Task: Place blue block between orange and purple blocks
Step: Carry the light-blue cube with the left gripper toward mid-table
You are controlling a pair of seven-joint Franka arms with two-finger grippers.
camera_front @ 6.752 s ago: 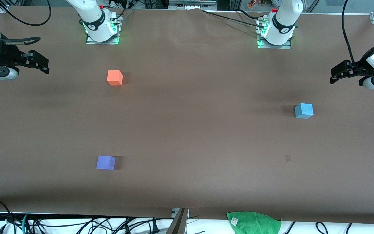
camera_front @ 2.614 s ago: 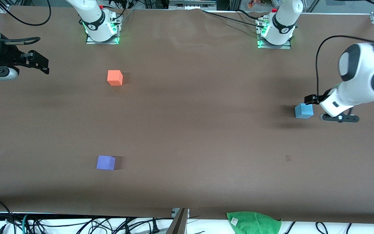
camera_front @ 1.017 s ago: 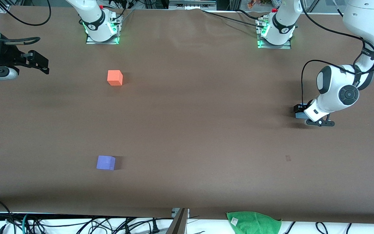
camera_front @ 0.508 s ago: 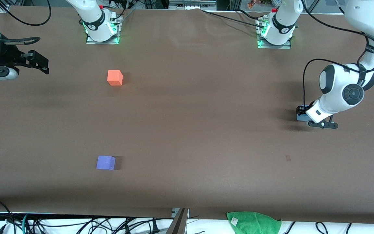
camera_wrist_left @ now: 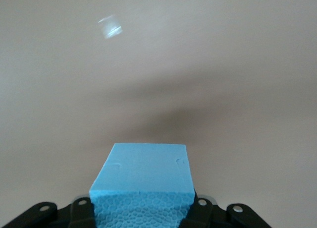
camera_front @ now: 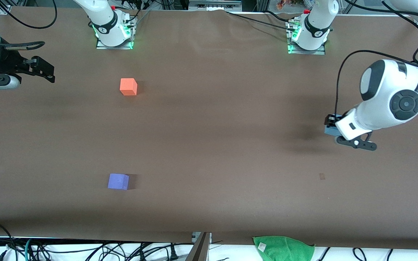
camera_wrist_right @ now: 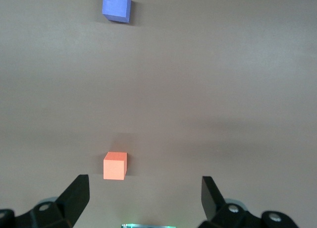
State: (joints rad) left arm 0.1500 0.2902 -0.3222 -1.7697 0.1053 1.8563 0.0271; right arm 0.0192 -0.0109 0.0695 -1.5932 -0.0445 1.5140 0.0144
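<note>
Left arm: reaches in from its base along the top edge, loops out past the table's end, and bends back down, its white wrist housing angled toward the table. The left gripper (camera_front: 330, 125) hangs over the table (camera_front: 209, 145) at the left arm's end, lifted clear of the surface with a dark shadow beneath it. Fingers clamped on the blue block (camera_front: 328, 129) — in the left wrist view the block (camera_wrist_left: 143, 186) fills the space between the two black finger bases, its top face turned up and bare tabletop spread out beneath it.

Right arm: waits at the right arm's end of the table, wrist pointed nearly straight down. The right gripper (camera_front: 45, 70) hangs above the table's edge there, fingers spread wide with nothing between them; in the right wrist view the gripper (camera_wrist_right: 146, 193) shows both dark fingertips well apart.

Orange block (camera_front: 128, 86): on the table, toward the right arm's end, near that arm's base; seen also from the right wrist (camera_wrist_right: 115, 165).

Purple block (camera_front: 118, 181): on the table, nearer the front camera than the orange block and well apart from it — bare tabletop between the two; seen also from the right wrist (camera_wrist_right: 116, 5).

Green cloth (camera_front: 283, 248): bunched at the table's near edge.
</note>
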